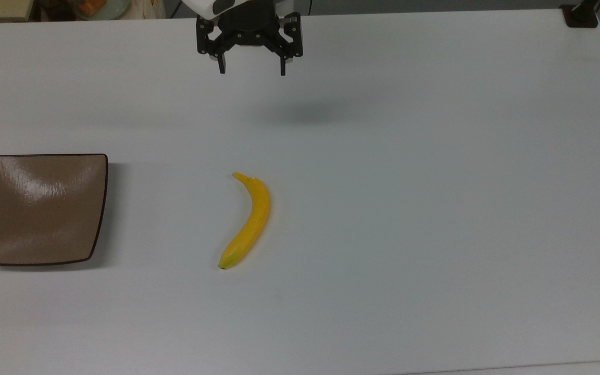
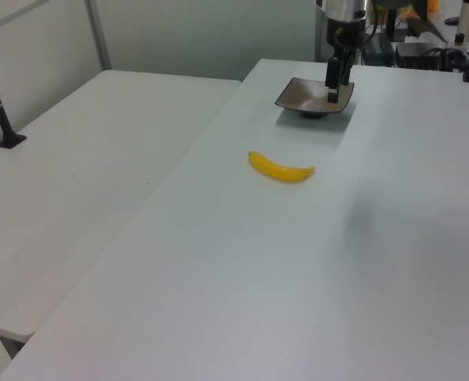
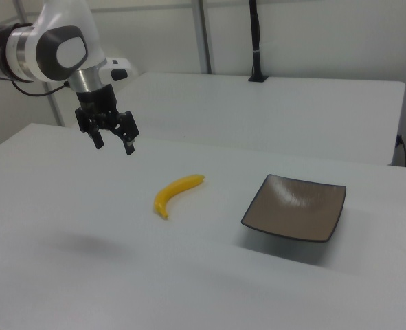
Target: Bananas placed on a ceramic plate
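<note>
A single curved yellow banana [image 1: 248, 221] lies flat on the white table [image 1: 409, 208], near the middle in the top view; it also shows as banana [image 2: 281, 168] and banana [image 3: 176, 192]. The square glossy brown ceramic plate [image 1: 39, 208] rests with nothing on it at the top view's left, apart from the banana; plate [image 2: 304, 94], plate [image 3: 295, 208]. My black gripper [image 1: 252, 69] hangs high above the table at the top view's upper middle, fingers pointing down and open, nothing between them. It also appears as gripper [image 3: 113, 144] and gripper [image 2: 332, 83].
A second white table [image 2: 83, 182] adjoins on the left view's left. A black post base [image 1: 580, 15] stands at the top view's upper right corner. Clutter [image 2: 413, 36] sits beyond the table's far end in the left view.
</note>
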